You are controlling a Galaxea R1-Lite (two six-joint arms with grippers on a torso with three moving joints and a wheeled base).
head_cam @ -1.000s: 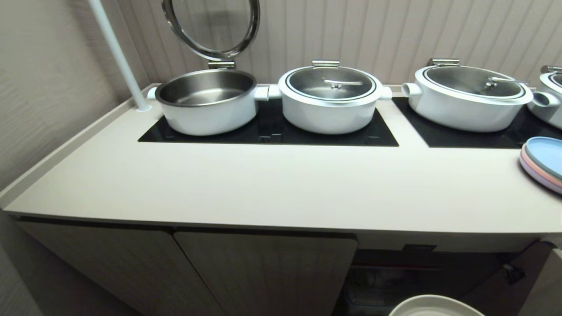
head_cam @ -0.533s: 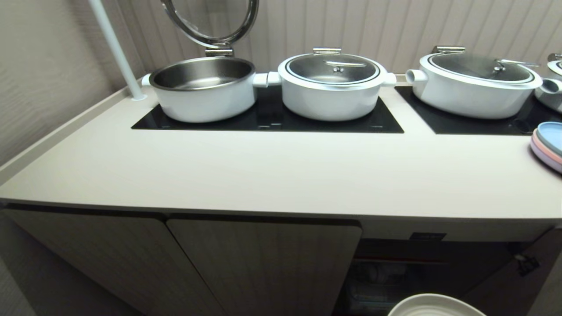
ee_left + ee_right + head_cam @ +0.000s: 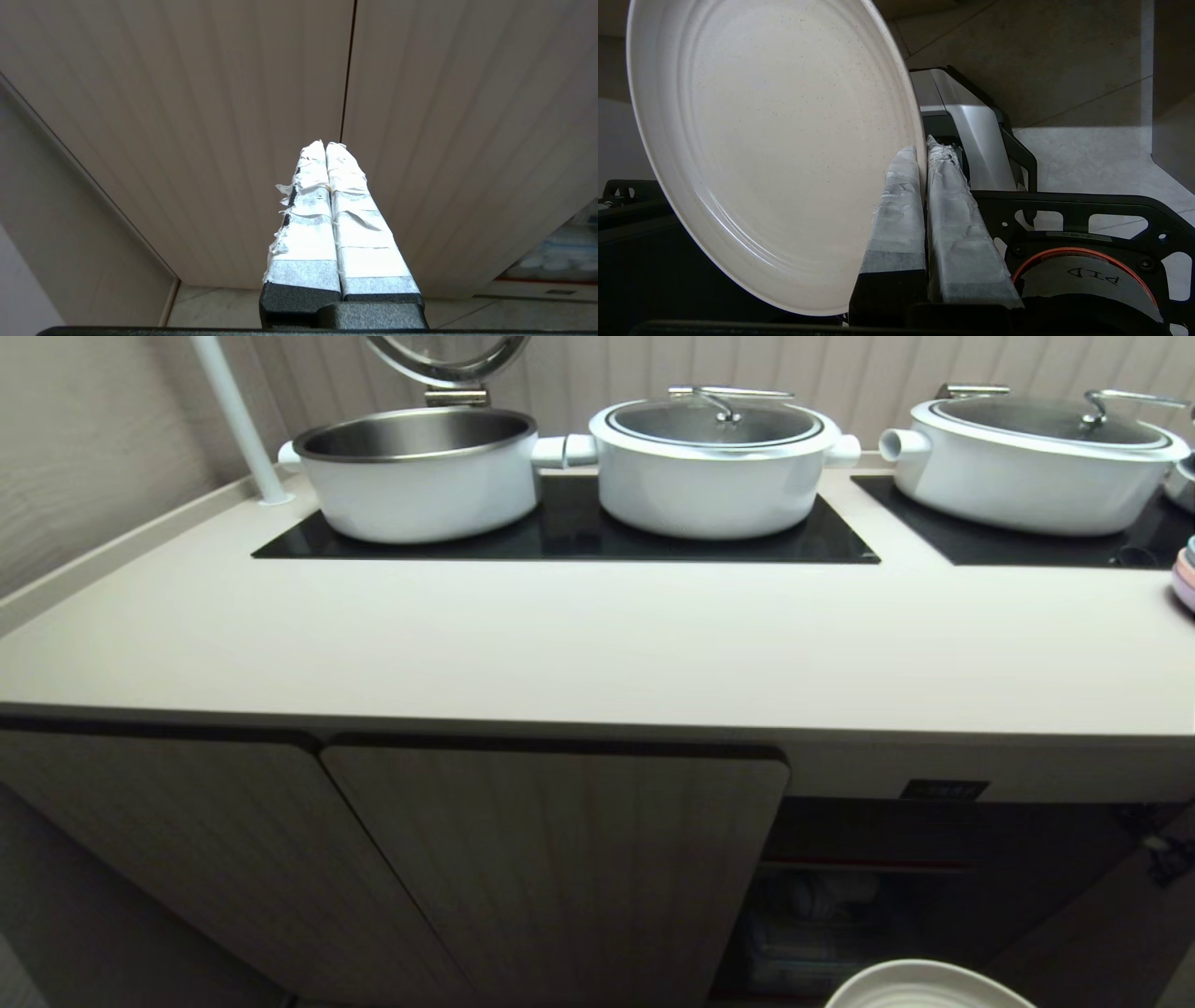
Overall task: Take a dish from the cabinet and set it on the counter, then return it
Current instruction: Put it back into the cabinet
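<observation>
We hold the dish [image 3: 775,154] by its rim, right gripper [image 3: 924,149] fingers pinched on it, low before the open cabinet [image 3: 887,887], below the counter [image 3: 597,653] front edge. Judged stage: return to shelf pending. Left gripper [image 3: 325,145] fingers pressed together, empty, facing closed doors.

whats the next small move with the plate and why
Probably carry the dish forward toward the open cabinet: the right tool is shut on its rim, the counter's front middle is bare, and the opening lies just beyond it.
</observation>
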